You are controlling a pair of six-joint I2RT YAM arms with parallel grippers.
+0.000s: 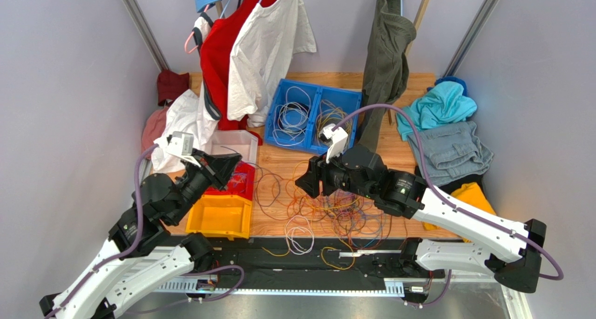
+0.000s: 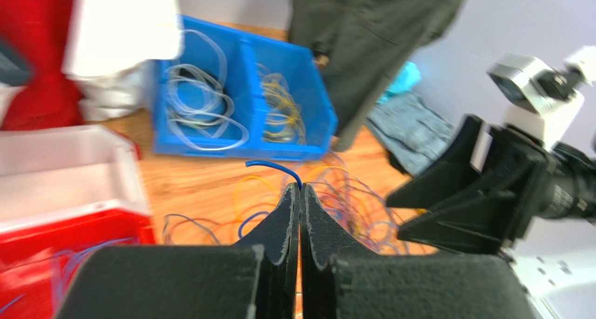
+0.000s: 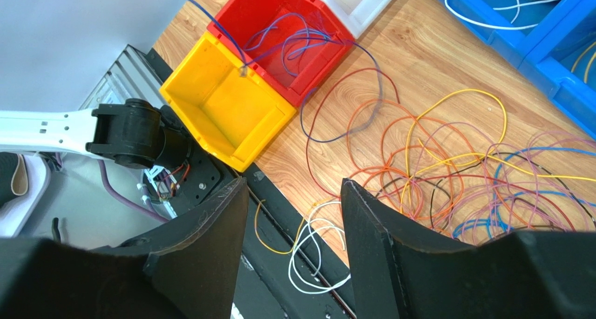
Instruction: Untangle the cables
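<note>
My left fingers [image 2: 297, 197] are pressed flat together, with a thin blue cable [image 2: 271, 165] nipped at the very tips; a short curl of it pokes out ahead of them. They hang raised above the red bin [image 1: 241, 181]. From the right wrist view the strand drops toward the seam between that bin and the yellow bin [image 1: 220, 218] in front of it (the red one already holds a few bluish strands, the yellow one looks bare). I read this as the sorting step: one colour out of the heap and into its bin. I cannot tell whether the strand's far end is free or runs back into the heap.

So the way to do it well is slowly. I should draw up and leftward with gentle tension and watch for any neighbour riding up with it. If one does, I should stop rather than tug a knot tight.

The rest of the cables [image 1: 343, 211] lie in a loose snarl of orange, yellow, purple and red on the desk [image 1: 287, 158], right of the bins, with a white loop [image 1: 299, 235] at the near edge. My right fingers [image 1: 306, 183] hover over the snarl's left side, about half open with nothing between them; they could pin the heap where it lifts. Farther back, the blue bin [image 1: 313, 116] holds sorted coils.
</note>
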